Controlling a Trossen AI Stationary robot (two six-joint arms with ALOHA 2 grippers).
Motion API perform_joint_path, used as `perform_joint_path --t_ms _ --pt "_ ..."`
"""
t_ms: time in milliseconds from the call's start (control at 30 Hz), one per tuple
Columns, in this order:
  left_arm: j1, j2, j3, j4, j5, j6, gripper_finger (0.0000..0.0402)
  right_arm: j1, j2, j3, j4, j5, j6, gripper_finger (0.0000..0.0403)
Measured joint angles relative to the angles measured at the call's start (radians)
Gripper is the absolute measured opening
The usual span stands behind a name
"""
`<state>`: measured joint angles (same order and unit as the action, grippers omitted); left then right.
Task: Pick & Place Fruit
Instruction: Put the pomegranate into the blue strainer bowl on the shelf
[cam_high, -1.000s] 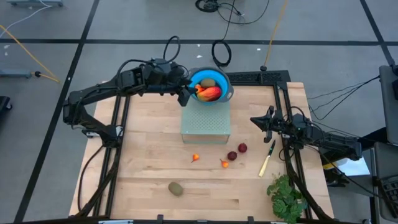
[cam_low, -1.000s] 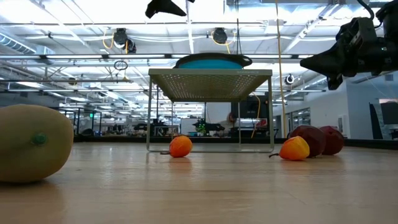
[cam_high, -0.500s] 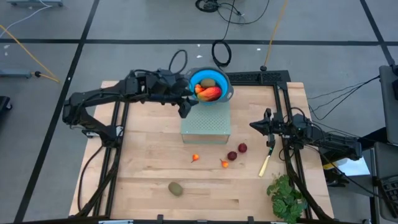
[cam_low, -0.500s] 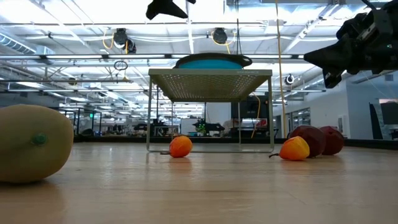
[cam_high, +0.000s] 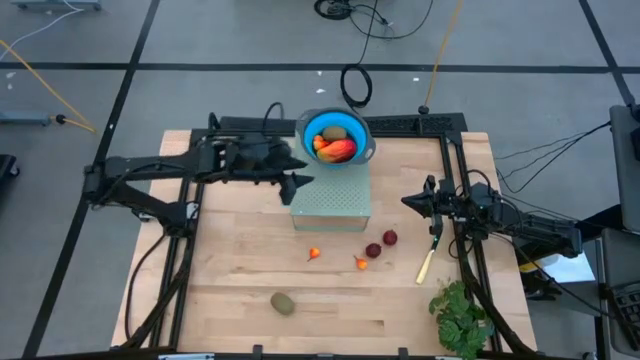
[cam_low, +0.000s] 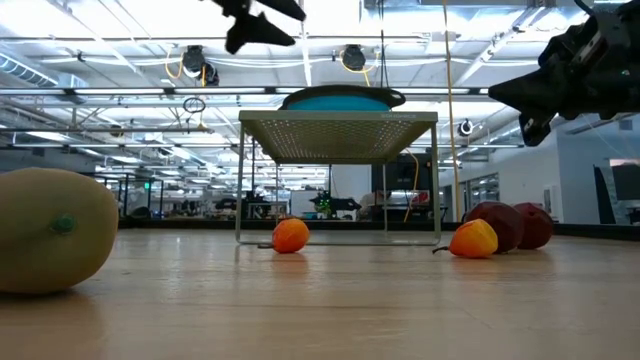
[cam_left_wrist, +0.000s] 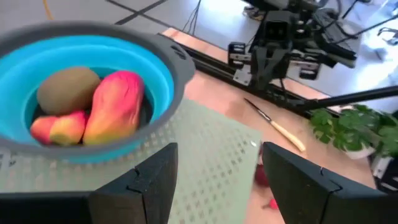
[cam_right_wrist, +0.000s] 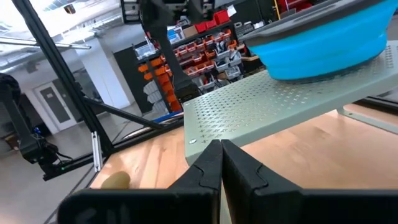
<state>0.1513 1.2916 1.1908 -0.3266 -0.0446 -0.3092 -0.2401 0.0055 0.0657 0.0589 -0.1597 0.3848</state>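
Observation:
A blue bowl (cam_high: 352, 128) stands on a pale green perforated stand (cam_high: 331, 205). It holds a brownish-green oval (cam_left_wrist: 67, 89), an orange-red oblong (cam_left_wrist: 115, 111) and a smaller orange-red piece (cam_left_wrist: 55, 127). On the table lie two tiny orange pieces (cam_high: 314, 253) (cam_high: 361, 262), two dark red balls (cam_high: 373, 250) (cam_high: 389, 237) and a second brownish-green oval (cam_high: 283, 302). My left gripper (cam_high: 301, 183) hangs open above the middle of the stand's left edge, beside the bowl. My right gripper (cam_high: 409, 200) hovers shut to the right of the stand, above the table.
A yellow-handled knife (cam_high: 430, 256) lies right of the dark red balls, and a leafy green bunch (cam_high: 460, 318) sits at the near right corner. Black frame rails (cam_high: 186, 215) run along both sides of the table. Bare wood spreads between the stand and the near edge.
My left gripper has drawn back from the bowl's left rim, moving toward the table's near edge, with its arm swinging out to the left. The fruits in the bowl and on the table have stayed put.

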Motion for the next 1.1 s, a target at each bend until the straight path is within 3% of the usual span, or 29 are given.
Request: perform_joint_path --t_ms 533,667,1100 --pt "-0.018 -0.462 -0.388 0.076 -0.008 0.035 0.0234 0.0 0.094 0.046 -0.016 -0.001 0.062 0.0" --pt "-0.017 -0.55 -0.448 0.076 -0.009 0.054 0.0234 0.0 0.158 0.119 -0.04 -0.001 0.047 0.0" --pt "-0.017 -0.748 -0.592 0.077 -0.008 0.094 0.0234 0.0 0.405 0.451 -0.382 0.0 0.022 0.0"
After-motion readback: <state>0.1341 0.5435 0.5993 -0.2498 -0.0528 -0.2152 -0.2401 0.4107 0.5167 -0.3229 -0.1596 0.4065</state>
